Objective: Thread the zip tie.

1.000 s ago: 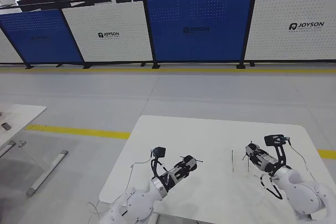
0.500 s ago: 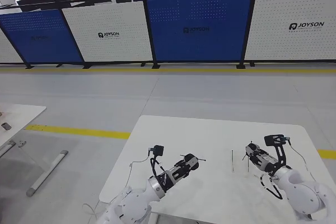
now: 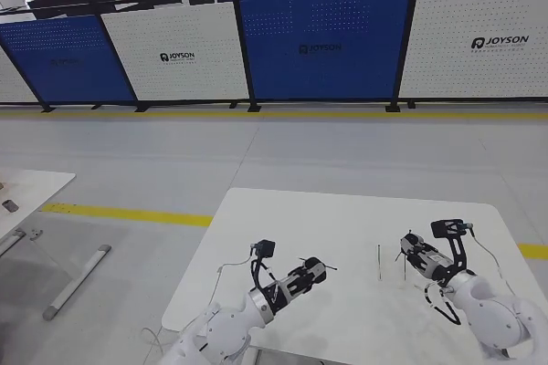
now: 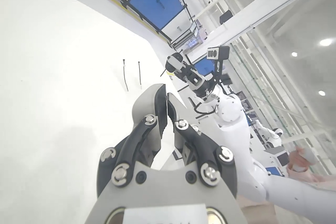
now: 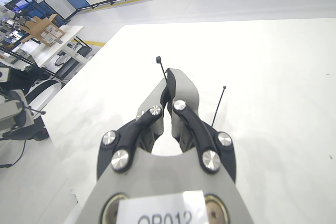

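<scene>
My right gripper (image 5: 167, 83) is clamped tight, its pads pressed together on the strap of a zip tie (image 5: 162, 68). The strap runs up out of the fingertips, and its square head stands just past them, clear of the table top. My left gripper (image 4: 167, 102) is closed as well, pads meeting. In the top view I can see a second zip tie (image 3: 330, 265) pinched at its tip, a thin dark line lying crosswise to the fingers and sticking out on both sides. In the left wrist view that tie is only a dark nub at the seam of the pads.

The two held ties are well apart, one over the near left part of the table (image 3: 347, 214) and the other over its right part. Between them, nearer my right gripper, a spare zip tie (image 5: 218, 107) lies on the white top with its head pointing away from me. In the left wrist view I see two thin dark lines side by side there, and I cannot tell whether the second is another tie or a shadow.

Beyond the table a yellow line (image 3: 119, 214) crosses the grey floor, and blue and white pegboard panels (image 3: 324, 46) close off the back. A smaller table (image 5: 65, 33) off to my left carries a cardboard box (image 5: 39, 25).
</scene>
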